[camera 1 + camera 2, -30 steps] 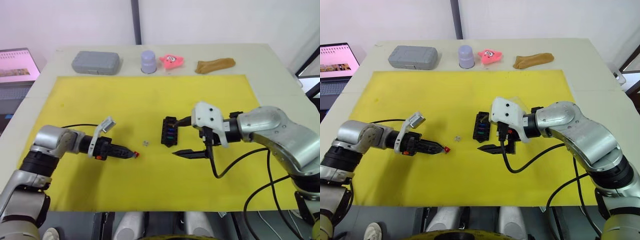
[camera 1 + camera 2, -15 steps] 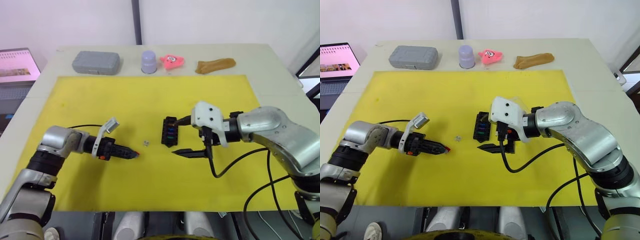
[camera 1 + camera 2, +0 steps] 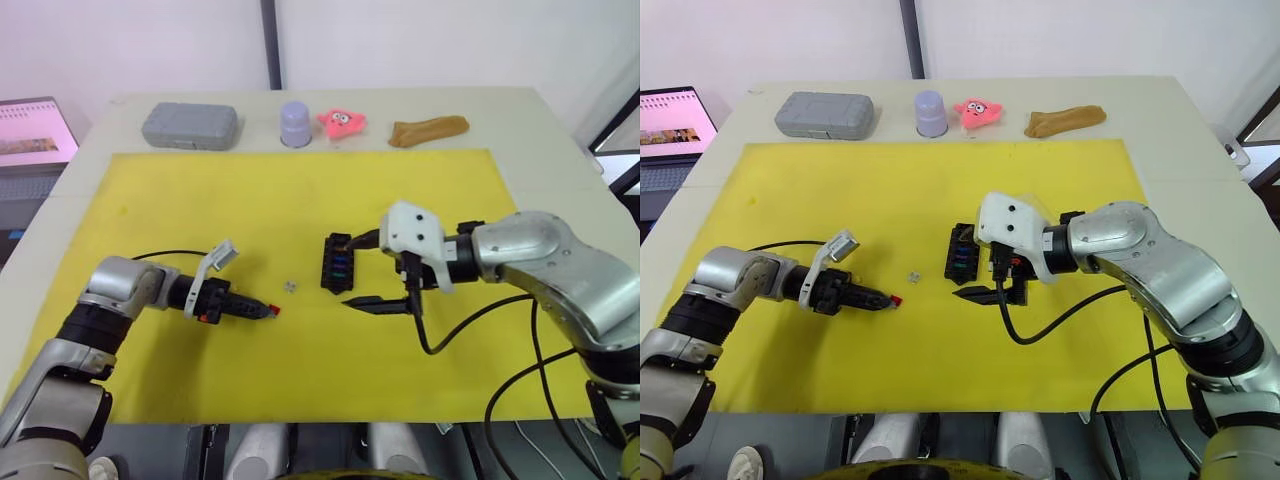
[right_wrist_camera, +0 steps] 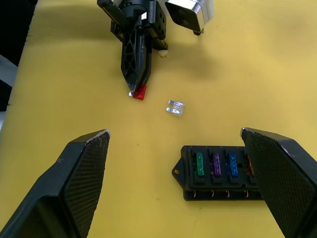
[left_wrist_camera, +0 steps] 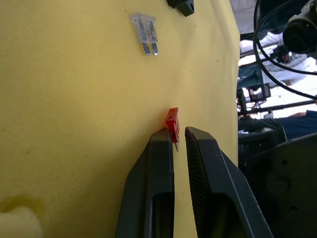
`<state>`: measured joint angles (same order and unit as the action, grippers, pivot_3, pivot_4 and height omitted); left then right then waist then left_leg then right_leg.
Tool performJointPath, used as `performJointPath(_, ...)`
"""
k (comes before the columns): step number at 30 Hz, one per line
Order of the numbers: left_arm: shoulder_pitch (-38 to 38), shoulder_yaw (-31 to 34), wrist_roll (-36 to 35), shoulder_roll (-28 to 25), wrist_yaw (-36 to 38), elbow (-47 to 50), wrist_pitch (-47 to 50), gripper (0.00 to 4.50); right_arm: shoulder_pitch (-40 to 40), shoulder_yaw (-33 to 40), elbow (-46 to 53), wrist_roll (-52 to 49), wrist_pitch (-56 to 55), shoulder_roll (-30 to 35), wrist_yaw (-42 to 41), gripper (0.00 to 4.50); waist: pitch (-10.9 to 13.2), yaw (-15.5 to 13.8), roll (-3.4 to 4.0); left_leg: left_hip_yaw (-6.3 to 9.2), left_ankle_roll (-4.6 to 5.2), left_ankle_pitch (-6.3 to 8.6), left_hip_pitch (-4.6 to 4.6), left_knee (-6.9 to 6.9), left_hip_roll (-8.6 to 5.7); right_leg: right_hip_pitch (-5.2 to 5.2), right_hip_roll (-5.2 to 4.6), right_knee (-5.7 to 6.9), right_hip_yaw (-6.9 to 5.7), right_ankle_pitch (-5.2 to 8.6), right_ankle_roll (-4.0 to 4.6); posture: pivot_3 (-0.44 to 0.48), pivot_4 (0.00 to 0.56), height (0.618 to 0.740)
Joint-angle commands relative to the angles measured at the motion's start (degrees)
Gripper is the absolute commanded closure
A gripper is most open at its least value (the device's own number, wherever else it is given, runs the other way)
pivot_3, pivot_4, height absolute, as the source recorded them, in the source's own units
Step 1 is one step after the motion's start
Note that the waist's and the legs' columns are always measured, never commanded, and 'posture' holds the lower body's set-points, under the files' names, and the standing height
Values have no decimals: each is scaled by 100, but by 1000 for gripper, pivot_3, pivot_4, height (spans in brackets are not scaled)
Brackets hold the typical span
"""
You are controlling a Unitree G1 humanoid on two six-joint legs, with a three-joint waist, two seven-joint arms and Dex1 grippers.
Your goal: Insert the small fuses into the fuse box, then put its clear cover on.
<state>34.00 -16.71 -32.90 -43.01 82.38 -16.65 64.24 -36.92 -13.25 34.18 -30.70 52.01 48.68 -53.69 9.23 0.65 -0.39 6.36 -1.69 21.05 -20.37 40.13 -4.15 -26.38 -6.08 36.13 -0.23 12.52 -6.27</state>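
The fuse box [image 4: 223, 172] lies on the yellow mat [image 3: 300, 200], green, purple and blue fuses seated in its slots. Your right claw [image 3: 362, 272] straddles it, fingers spread wide. Left of the box, your left claw [image 5: 179, 136] pinches the red fuse [image 5: 172, 121]; a clear fuse [image 5: 146, 33] lies between them.
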Motion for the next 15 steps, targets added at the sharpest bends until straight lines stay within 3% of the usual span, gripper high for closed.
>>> performJointPath(1, -114, -65, 98, -68, -26, 12, 7, 4326, -106, 32, 70, 57, -119, -33, -5, 0, 0, 2, 0, 0, 0, 0, 0, 0, 0, 0, 0, 0, 0, 0, 0, 0, 150, 740)
performJointPath(15, -136, 37, 94, -102, -85, 71, -138, 4326, -109, 5, 19, 162, -151, -102, -26, 0, 0, 5, 0, 0, 0, 0, 0, 0, 1, 0, 1, 1, 0, 0, 0, 0, 150, 740)
